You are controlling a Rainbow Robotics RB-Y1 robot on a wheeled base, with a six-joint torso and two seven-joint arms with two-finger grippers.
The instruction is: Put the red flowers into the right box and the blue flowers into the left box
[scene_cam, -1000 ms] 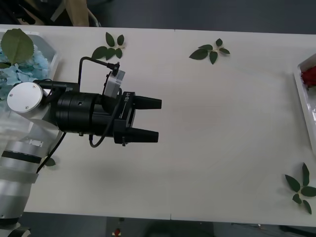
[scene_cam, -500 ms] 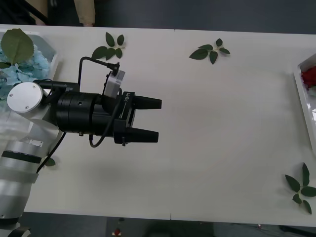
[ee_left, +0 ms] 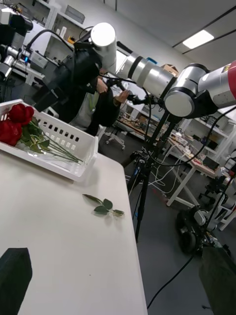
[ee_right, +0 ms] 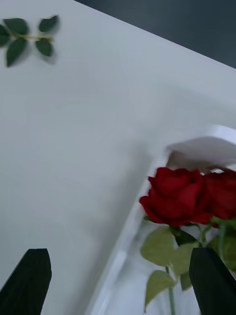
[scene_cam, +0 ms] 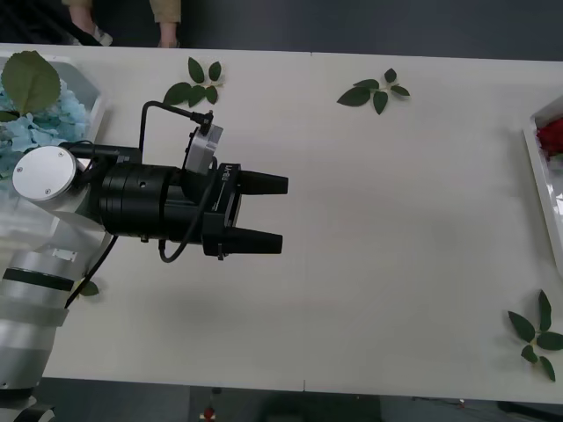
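The red flowers (ee_right: 179, 197) lie in the right box (ee_right: 123, 246), blooms near its corner and green stems running inward. They also show at the table's right edge (scene_cam: 552, 136) inside the white rim of that box (scene_cam: 535, 163), and far off in the left wrist view (ee_left: 14, 123). My right gripper (ee_right: 120, 290) hovers open above the box's corner, holding nothing. The blue flowers (scene_cam: 35, 123) rest in the left box (scene_cam: 95, 95) at the far left, partly hidden by my left arm. My left gripper (scene_cam: 283, 213) hangs open over bare table left of centre, nothing between its black fingers.
Loose green leaf sprigs lie at the back left (scene_cam: 195, 83), back middle (scene_cam: 374, 92) and front right (scene_cam: 537, 334) of the white table (scene_cam: 396, 246). One sprig (ee_left: 103, 206) sits near the table's end beside the right box (ee_left: 64, 147).
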